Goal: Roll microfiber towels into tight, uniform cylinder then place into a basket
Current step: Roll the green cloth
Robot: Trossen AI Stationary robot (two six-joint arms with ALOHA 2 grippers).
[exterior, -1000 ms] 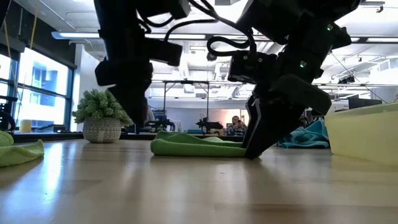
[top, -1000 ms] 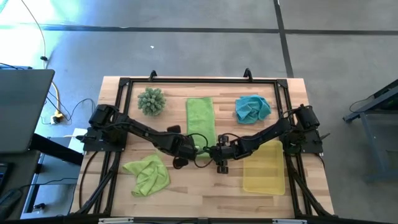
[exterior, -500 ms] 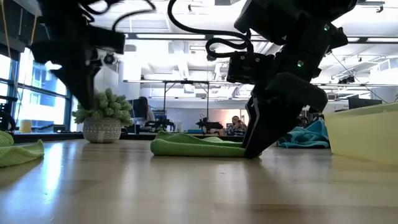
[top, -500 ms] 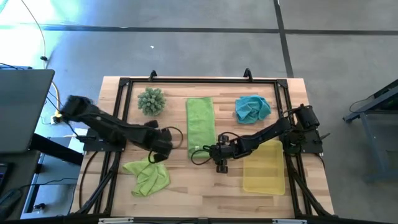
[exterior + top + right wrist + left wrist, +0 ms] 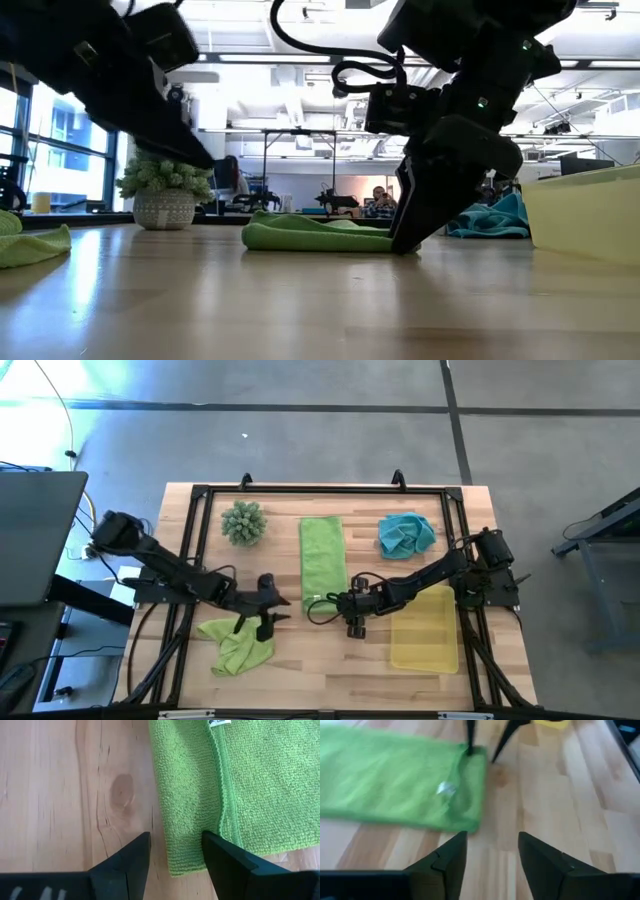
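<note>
Currently the right claw [image 5: 340,603] sits at the near corner of the flat, folded lime-green microfiber towel [image 5: 322,556] at bench centre. Fingers spread; in the right wrist view they straddle the towel's hem at that corner, nothing pinched yet. The left claw [image 5: 265,608] hovers over the wooden bench [image 5: 330,660] just beside the crumpled lime-green microfiber towel [image 5: 237,640], also spread, holding nothing.

Risks, as judged:
- With only 1 claw at the corner, a roll started here may skew into a cone, since the far edge is unsupported.
- Fingers set half off the cloth could catch just the top layer, so the fold opens.
- The left claw is aimed back toward the flat towel; the 2 arms may crowd each other.

Count:
- 3 towels: 2 lime-green, 1 crumpled teal microfiber towel [image 5: 406,533] at the far right.
- 1 shallow translucent yellow plastic basket [image 5: 424,628], holding no towel.
- 1 spiky green plant ball [image 5: 244,522].
- 0 towels rolled.
</note>
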